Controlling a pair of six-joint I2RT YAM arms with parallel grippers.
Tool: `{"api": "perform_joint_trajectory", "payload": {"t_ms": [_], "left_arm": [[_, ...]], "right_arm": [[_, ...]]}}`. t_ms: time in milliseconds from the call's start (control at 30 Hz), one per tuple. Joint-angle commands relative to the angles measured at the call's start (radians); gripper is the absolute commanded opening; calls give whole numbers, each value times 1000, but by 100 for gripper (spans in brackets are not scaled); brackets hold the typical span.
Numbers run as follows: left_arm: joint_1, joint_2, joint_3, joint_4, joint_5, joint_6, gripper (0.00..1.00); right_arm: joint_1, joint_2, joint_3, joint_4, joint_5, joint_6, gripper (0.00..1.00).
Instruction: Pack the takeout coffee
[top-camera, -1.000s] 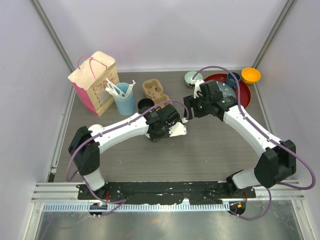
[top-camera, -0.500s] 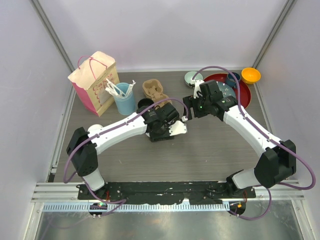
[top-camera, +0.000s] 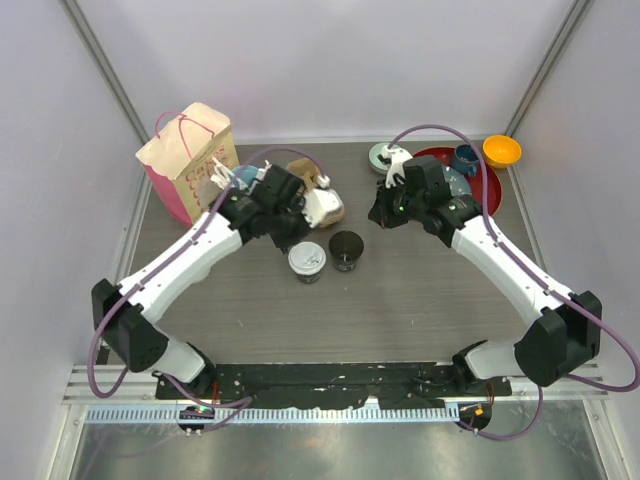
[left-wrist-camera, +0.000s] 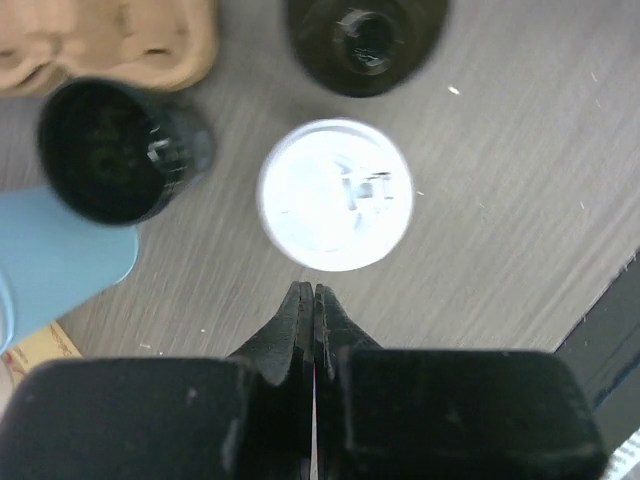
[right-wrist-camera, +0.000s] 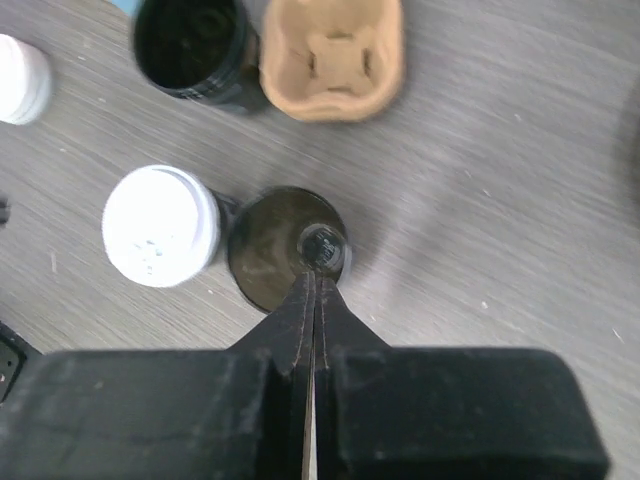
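Your left gripper (left-wrist-camera: 313, 291), pinched fully closed on nothing, points at the lidded cup (left-wrist-camera: 335, 195), which stands upright, lid up, on the cardboard carrier's (left-wrist-camera: 110, 40) near side. Your right gripper (right-wrist-camera: 313, 279), also closed and empty, aims at the dark round object (right-wrist-camera: 270, 255) beside that cup.

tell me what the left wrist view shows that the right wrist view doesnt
Only left wrist: a corner of the paper bag. Only right wrist: a small white object at the left edge, too cropped to identify. Both: the light-blue cup, the white-lidded cup, the open black cup, the cardboard cup carrier, a dark round item and the wood-grain table.
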Motion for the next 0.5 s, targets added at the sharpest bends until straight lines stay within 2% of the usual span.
{"api": "perform_joint_trajectory", "payload": {"t_ms": [0, 67, 167, 300, 367, 467], "left_arm": [[160, -80, -40, 112, 167, -133, 0], [208, -117, -118, 170, 199, -148, 0], [222, -163, -233, 265, 248, -183, 0], [237, -193, -298, 353, 303, -228, 0], [248, -198, -313, 374, 359, -268, 0], [251, -197, -357, 449, 370, -347, 0]], "right_arm": [[88, -17, -9, 191, -30, 43, 1], [140, -13, -51, 332, -77, 91, 1], [219, 30, -77, 435, -120, 106, 1], [257, 153, -11, 428, -143, 112, 1], [260, 176, -8, 449, -164, 126, 1], [263, 211, -11, 474, -194, 155, 1]]}}
